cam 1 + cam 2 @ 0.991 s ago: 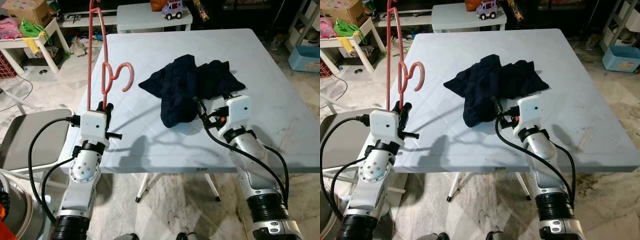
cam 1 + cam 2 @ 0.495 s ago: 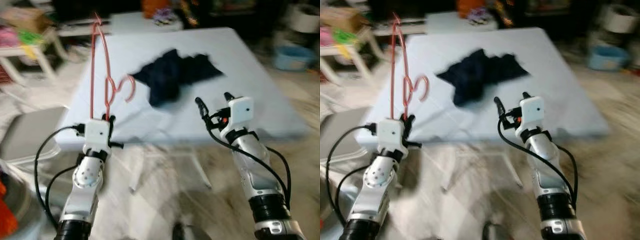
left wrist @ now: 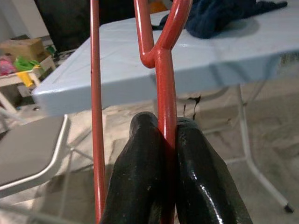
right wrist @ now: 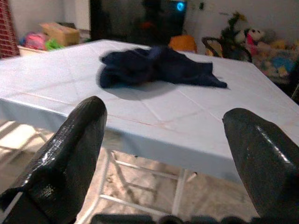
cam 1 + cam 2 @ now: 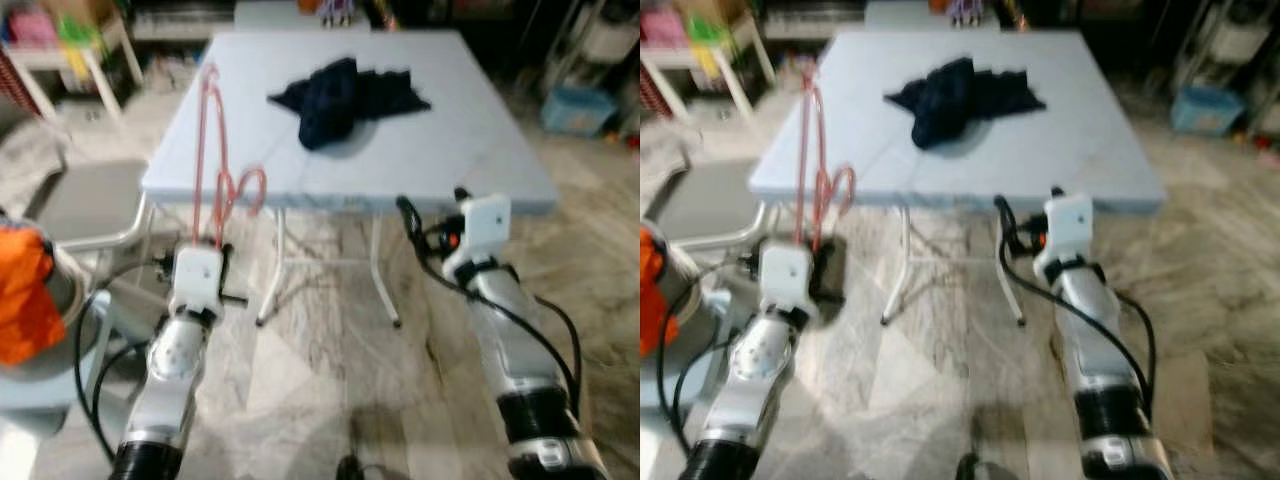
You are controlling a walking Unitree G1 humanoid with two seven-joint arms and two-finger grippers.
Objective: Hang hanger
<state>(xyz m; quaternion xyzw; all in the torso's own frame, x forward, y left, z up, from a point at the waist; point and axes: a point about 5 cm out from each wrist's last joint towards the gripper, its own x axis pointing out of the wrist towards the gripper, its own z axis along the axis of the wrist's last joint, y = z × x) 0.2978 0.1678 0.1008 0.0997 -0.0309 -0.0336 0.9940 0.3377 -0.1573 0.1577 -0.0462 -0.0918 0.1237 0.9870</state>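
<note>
**We have backed off from the table with the hanger in hand**

A second ago we stood right at the table [image 5: 480, 150], our grippers over its near edge; now the whole view has shifted and the table sits well ahead of us, with bare marble floor between. That is our own body stepping back, not the furniture moving. The dark garment [image 5: 345, 92] lies on the tabletop as it did before, untouched.

Our left gripper [image 5: 206, 243] is clamped on the red hanger [image 5: 208, 150], which stands upright above it, hook curling down near the gripper. The left wrist view shows both fingers [image 3: 145, 177] pressed tight against the hanger's stem. Our right gripper [image 5: 432, 203] has come clear of the cloth and holds nothing, its fingers [image 4: 74, 144] spread wide apart.

We judge that the pick-up is behind us and we are now carrying the hanger off to find a rail. No rail is in sight yet. A grey chair [image 5: 85, 205] stands close on our left, something to mind as we turn
</note>
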